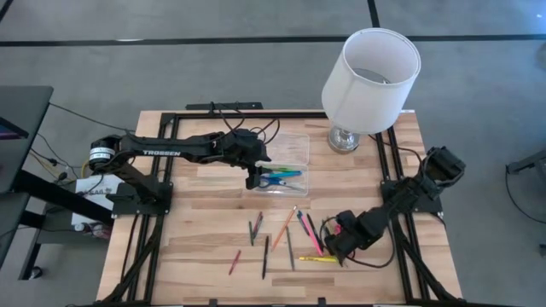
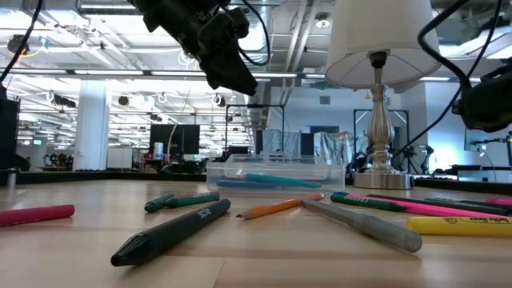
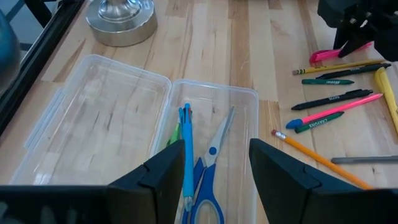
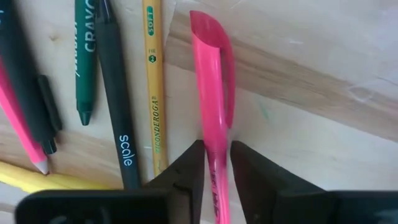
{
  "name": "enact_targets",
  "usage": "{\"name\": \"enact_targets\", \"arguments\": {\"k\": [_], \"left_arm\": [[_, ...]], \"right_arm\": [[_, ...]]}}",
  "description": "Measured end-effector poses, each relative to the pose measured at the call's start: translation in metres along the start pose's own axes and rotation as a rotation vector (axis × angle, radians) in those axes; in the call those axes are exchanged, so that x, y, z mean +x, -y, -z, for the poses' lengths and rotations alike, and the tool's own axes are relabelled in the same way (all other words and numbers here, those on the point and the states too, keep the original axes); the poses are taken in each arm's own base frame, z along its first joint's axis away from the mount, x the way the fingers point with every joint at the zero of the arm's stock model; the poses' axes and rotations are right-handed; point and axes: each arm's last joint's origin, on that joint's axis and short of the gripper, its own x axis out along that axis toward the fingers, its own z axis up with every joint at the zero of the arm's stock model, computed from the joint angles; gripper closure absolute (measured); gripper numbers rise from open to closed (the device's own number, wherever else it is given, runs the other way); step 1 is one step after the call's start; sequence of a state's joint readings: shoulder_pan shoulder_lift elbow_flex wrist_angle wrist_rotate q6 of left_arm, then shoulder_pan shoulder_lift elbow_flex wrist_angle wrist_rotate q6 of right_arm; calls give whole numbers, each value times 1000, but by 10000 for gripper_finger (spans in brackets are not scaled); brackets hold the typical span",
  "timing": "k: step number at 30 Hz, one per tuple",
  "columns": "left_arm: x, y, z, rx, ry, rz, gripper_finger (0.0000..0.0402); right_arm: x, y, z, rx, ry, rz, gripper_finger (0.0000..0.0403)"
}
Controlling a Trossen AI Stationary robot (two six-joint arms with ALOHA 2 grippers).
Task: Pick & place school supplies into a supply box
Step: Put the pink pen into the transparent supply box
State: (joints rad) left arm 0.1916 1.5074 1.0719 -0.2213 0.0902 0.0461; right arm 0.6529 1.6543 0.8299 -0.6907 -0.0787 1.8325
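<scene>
The clear supply box (image 1: pixel 286 162) lies open at the table's far middle, its lid (image 3: pixel 93 118) flat beside the base (image 3: pixel 242 106). In the base lie blue-handled scissors (image 3: pixel 211 168) and a blue pen (image 3: pixel 186 149). My left gripper (image 3: pixel 217 180) hovers open above the base, touching nothing. Loose pens, pencils and markers (image 1: pixel 286 239) lie on the near half of the table. At the near right, my right gripper (image 4: pixel 217 171) points down over a pink marker (image 4: pixel 211 81) and is closing on it. My right gripper has the pink marker's barrel (image 4: pixel 216 146) between its two fingers, not yet pinched, a little below the clipped cap. The fingers come from above, pointing down, and lie across the marker. The marker lies flat on the table, its cap end reaching out past the fingers.
A white-shaded lamp (image 1: pixel 371 77) on a silver base stands at the far right, next to the box. A yellow pencil (image 4: pixel 154 87), a black pen (image 4: pixel 118 106) and a green crayon (image 4: pixel 85 56) lie close beside the pink marker. Black frame rails (image 1: pixel 392 162) edge the table.
</scene>
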Motion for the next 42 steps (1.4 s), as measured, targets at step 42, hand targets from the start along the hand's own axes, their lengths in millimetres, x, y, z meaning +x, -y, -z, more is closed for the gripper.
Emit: {"name": "enact_targets", "arguments": {"k": [42], "left_arm": [[0, 0, 10, -70, -101, -22, 228]], "right_arm": [[-40, -13, -47, -322, 124, 31, 388]]}}
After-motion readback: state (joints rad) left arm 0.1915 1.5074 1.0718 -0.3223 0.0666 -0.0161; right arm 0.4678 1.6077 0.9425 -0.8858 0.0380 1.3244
